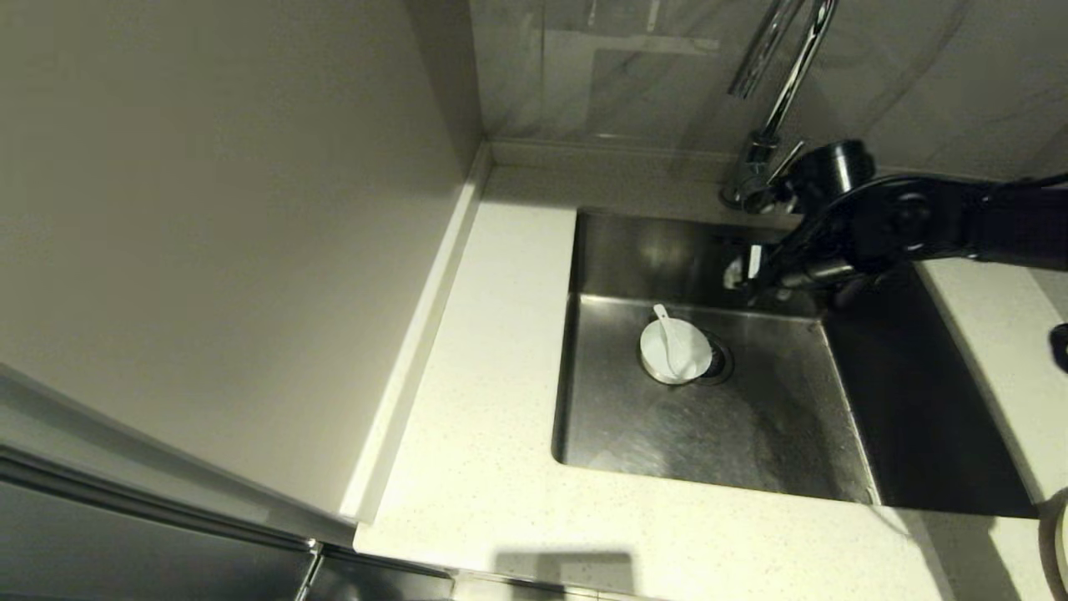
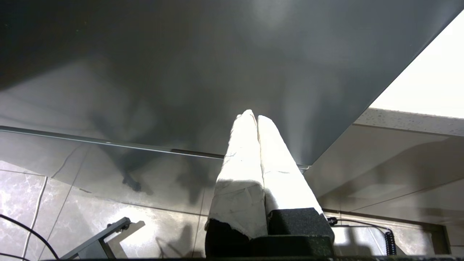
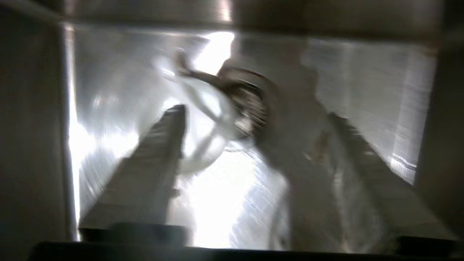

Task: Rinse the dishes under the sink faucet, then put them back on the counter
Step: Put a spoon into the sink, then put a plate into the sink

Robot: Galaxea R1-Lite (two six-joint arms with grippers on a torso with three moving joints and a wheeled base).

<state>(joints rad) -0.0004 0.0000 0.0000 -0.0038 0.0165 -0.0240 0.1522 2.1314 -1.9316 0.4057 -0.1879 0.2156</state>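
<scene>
Two light, glazed, slippery pieces: bowl (image 1: 676,352) and loose spoon (image 1: 667,334); right gripper (image 1: 751,280), jaws apart, should pinch its two-o'clock rim.

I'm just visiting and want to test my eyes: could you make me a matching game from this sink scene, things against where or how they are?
Things:
1. white bowl
2. white spoon
3. right gripper
4. left gripper

Places or states:
A. fingers pressed together, parked below the counter
B. open, above the sink's back wall
C. lying in the bowl
D. on the sink floor beside the drain

Pairs: 1-D, 2-C, 3-B, 4-A
</scene>
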